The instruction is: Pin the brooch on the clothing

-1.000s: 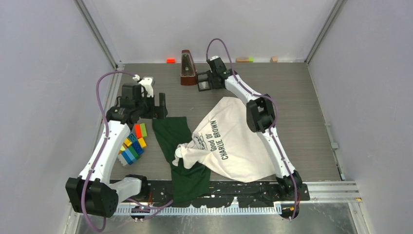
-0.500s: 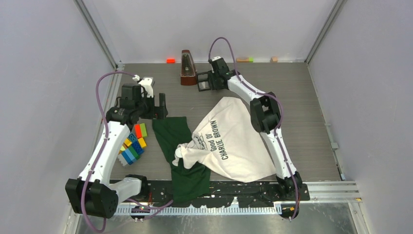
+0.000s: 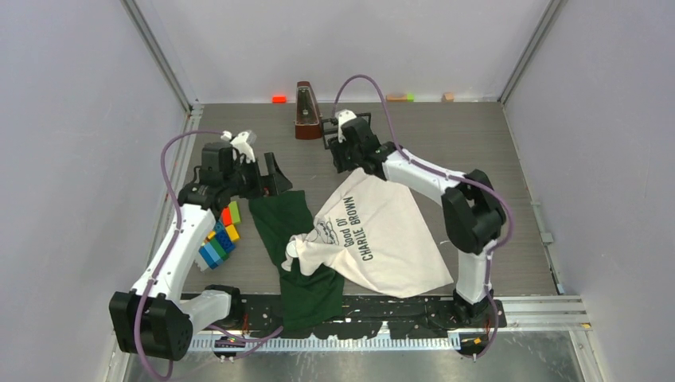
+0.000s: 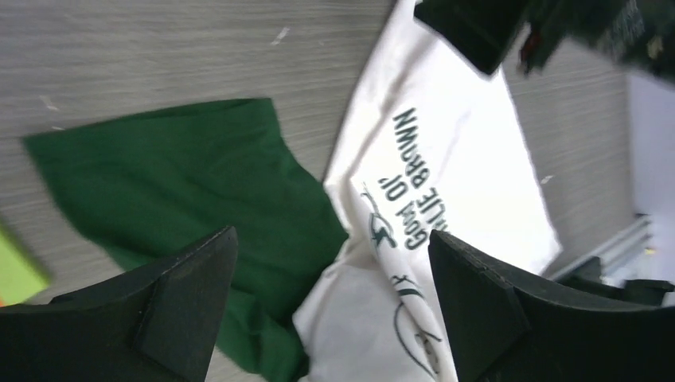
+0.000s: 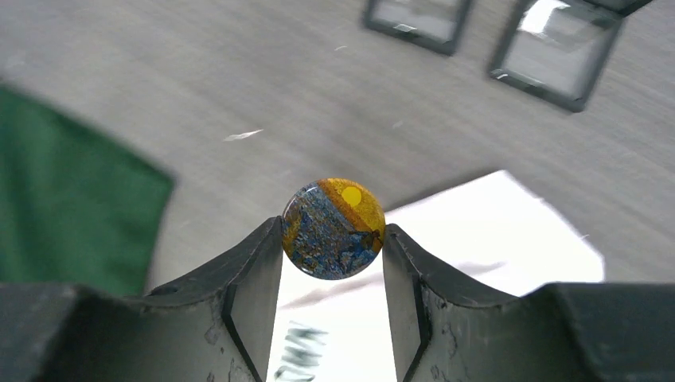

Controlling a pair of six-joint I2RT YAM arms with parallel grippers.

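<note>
Right hand (image 5: 333,233) grips round brooch (image 5: 333,228), face toward wrist camera; left hand (image 4: 332,239) open by T-shirt (image 3: 390,231), lettering running near-far.

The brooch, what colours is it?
The brooch is blue and orange with a yellow dot; the right wrist view shows it best.

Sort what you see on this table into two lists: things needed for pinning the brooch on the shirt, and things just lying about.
Needed: brooch, held in the right gripper; white and green T-shirt; left gripper, open.
Lying about: toy blocks; brown metronome; small orange block; two dark frames.
</note>
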